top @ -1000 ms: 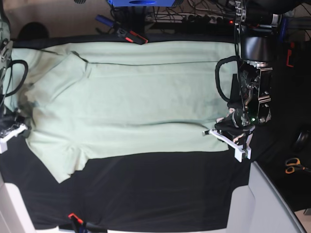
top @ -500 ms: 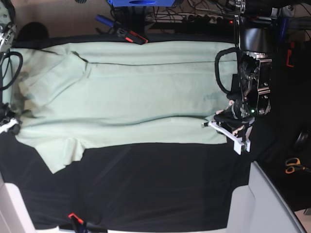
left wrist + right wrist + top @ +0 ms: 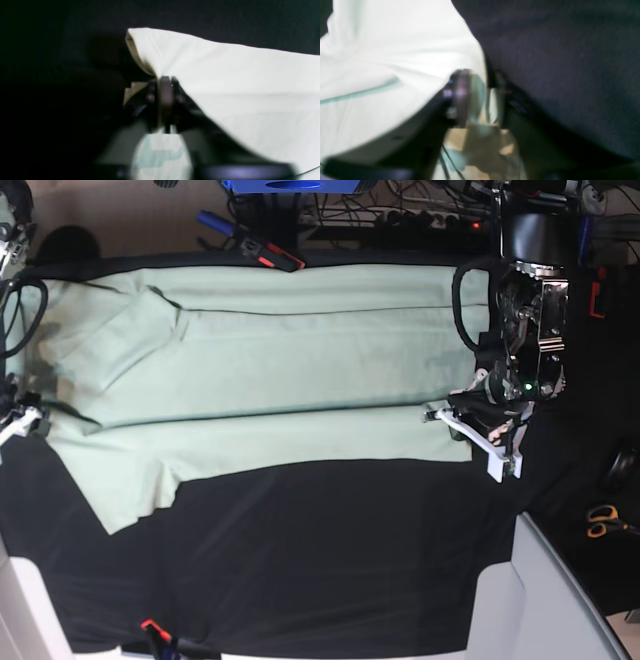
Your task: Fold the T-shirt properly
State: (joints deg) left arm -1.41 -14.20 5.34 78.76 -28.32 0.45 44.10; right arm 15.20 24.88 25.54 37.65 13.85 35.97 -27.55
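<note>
So the T-shirt lies across the black-covered table, sleeve flap nearest. Both pincers are at its near corners — right pincer parted around the fabric, left pincer slightly parted too — with a red-and-black tool beyond.

Black cloth gives open passage in front; scissors stand, seemingly, at the right edge.
</note>
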